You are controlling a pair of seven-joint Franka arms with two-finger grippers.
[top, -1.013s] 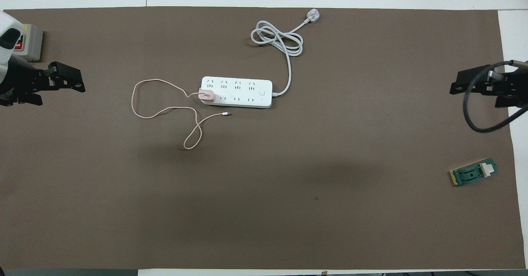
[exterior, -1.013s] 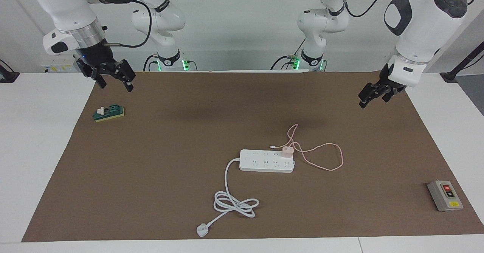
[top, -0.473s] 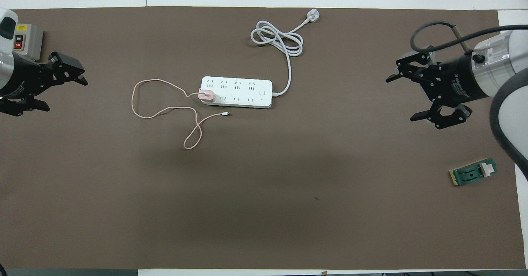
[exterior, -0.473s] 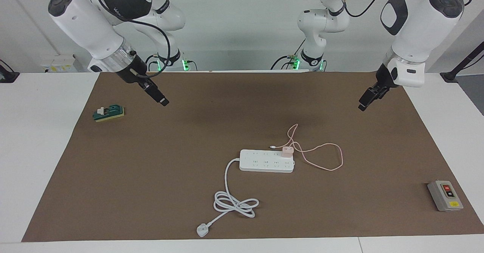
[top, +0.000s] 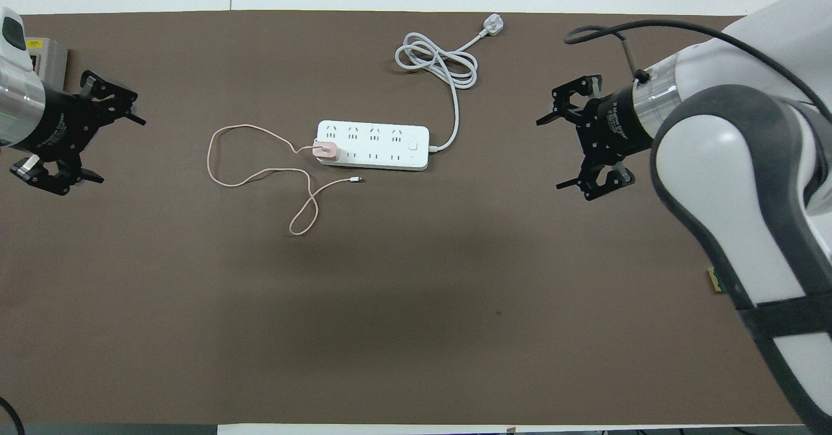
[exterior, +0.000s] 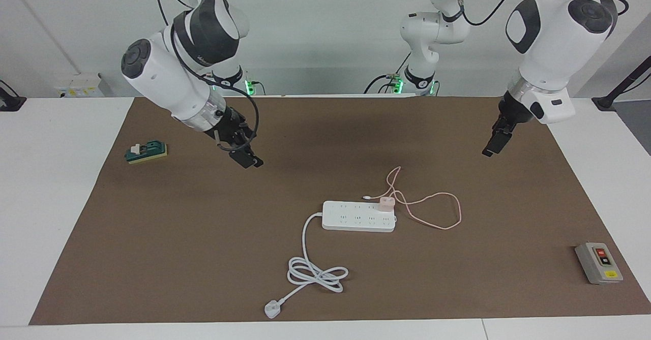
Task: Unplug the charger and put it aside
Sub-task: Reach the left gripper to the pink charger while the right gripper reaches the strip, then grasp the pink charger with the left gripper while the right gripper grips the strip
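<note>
Your charger sat plugged into the power strip mid-desk. Your right pincer and left pincer hung wide open, empty, well apart from it.

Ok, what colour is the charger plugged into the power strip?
Pale pink, cable included; the charger shows best in the overhead view, against the white power strip.

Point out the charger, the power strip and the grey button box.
charger (exterior: 386, 204): facing view, on the pink cube's top.
power strip (exterior: 351, 217): facing view, on the white socket face.
grey button box (exterior: 598, 263): facing view, on its top face between the buttons.
</note>
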